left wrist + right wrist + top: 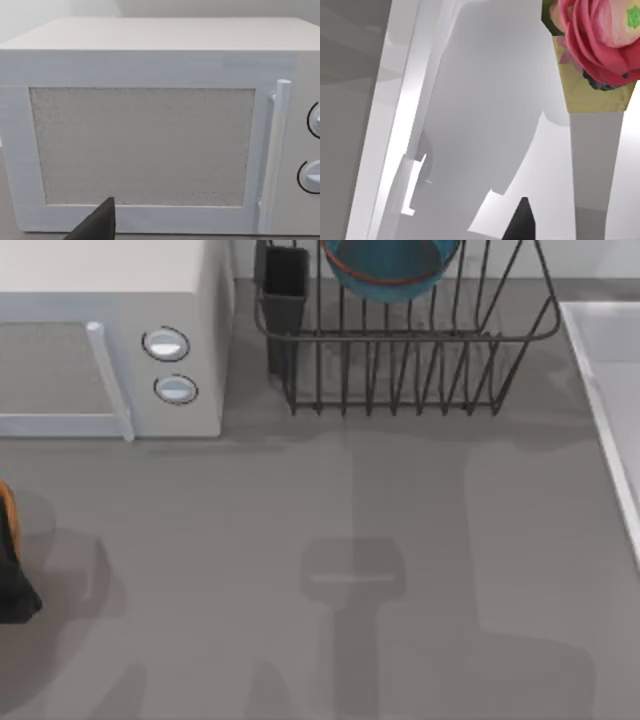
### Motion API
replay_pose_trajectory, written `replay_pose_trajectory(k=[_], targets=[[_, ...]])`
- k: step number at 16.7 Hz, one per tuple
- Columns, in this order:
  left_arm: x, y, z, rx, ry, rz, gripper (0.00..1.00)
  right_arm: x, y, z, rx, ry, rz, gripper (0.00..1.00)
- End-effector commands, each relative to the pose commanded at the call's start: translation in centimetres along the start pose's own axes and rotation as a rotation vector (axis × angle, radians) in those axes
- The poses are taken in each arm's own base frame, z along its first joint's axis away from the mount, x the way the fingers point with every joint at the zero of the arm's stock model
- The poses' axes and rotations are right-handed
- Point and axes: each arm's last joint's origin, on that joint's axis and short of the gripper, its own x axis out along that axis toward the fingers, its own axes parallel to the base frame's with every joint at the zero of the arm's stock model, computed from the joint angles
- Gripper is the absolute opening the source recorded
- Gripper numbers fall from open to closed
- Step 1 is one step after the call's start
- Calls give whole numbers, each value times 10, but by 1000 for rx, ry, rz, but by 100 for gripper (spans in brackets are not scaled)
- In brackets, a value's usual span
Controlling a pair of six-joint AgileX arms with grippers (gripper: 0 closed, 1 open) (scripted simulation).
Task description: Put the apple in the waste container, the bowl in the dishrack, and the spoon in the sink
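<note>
top view has the left arm (12,570) at nine o'clock on the table edge; whether its fingers grip anything i cannot tell. at twelve o'clock the bowl (390,268) sits in the dishrack (410,350), so that step looks done. the sink (610,390) lies at three o'clock.

A plain grey table (300,540) carries soft shadows across its middle, a white microwave (110,300) with two round knobs and a bar handle stands at its far left, and a pink flower (600,35) shows nearby.
</note>
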Motion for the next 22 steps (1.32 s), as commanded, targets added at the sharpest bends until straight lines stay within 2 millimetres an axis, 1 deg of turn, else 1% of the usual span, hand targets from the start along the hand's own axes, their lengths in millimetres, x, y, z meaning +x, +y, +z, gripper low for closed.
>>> replay_pose_trajectory(k=[3, 12, 14, 18, 22], targets=[[0, 0, 0, 0, 0, 0, 100, 8, -3, 4, 2, -6, -2, 0], [0, 0, 0, 0, 0, 0, 100, 13, -1, 8, -2, -20, -7, 0], [0, 0, 0, 0, 0, 0, 100, 22, -2, 9, -3, -15, -4, 0], [0, 0, 0, 0, 0, 0, 100, 48, -3, 6, 1, 8, 5, 0], [0, 0, 0, 0, 0, 0, 100, 53, -4, 4, 2, -5, -1, 0]])
